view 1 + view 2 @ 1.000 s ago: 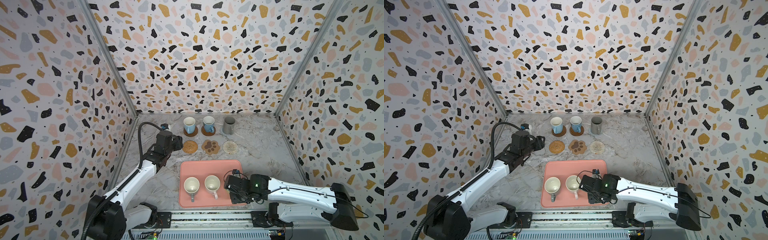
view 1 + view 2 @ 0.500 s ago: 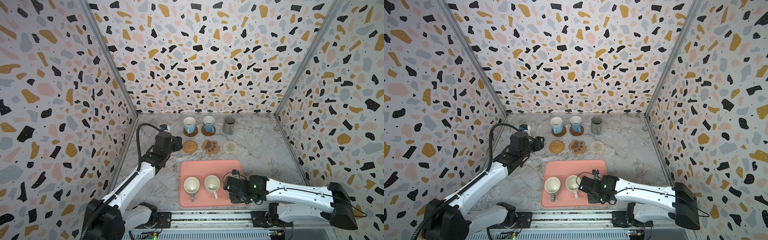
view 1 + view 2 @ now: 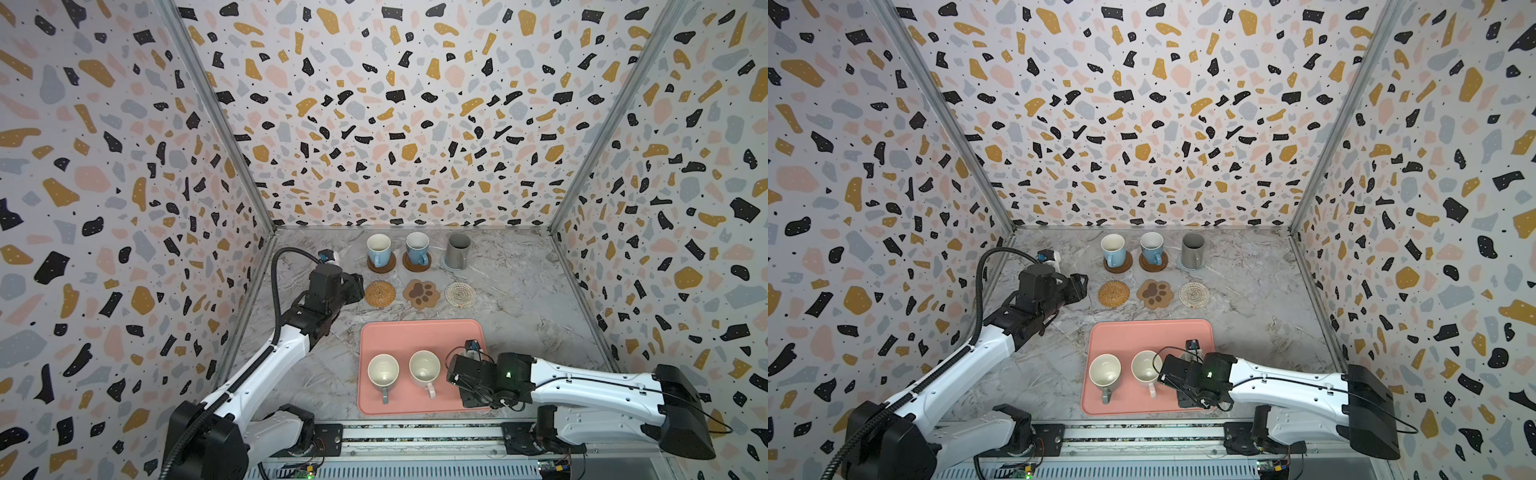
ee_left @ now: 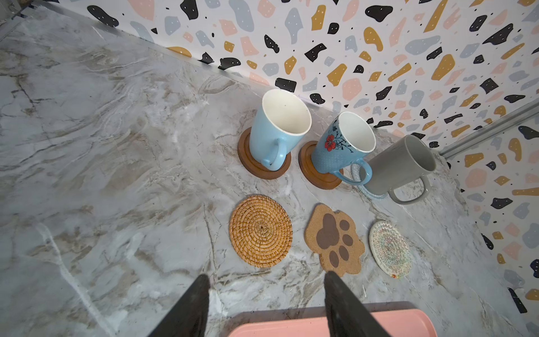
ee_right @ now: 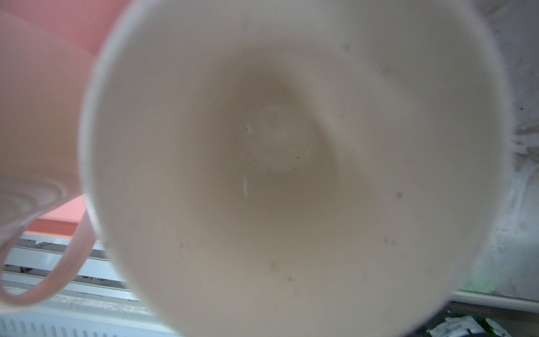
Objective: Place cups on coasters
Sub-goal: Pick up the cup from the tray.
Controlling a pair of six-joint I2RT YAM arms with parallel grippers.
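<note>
Two light blue cups (image 3: 379, 247) (image 3: 417, 247) stand on brown wooden coasters, and a dark grey cup (image 3: 458, 251) stands on a grey-blue one. The rattan coaster (image 3: 380, 294), paw coaster (image 3: 422, 293) and whitish coaster (image 3: 460, 294) are bare. On the pink tray (image 3: 415, 336) stand a grey-handled cup (image 3: 383, 370) and a pink-handled cup (image 3: 424, 368). My right gripper (image 3: 459, 376) is low over the tray's right side, shut on a third cup (image 5: 291, 160) whose cream inside fills the right wrist view. Its fingers are hidden. My left gripper (image 4: 267, 277) hangs open beside the rattan coaster.
Patterned walls close in the left, back and right of the marble table (image 3: 519, 299). The left arm (image 3: 286, 345) reaches along the left wall. A metal rail (image 3: 415, 434) runs along the front edge just in front of the tray.
The right gripper's jaws have closed over the cup on the tray's right side. The left arm has stayed where it was.
</note>
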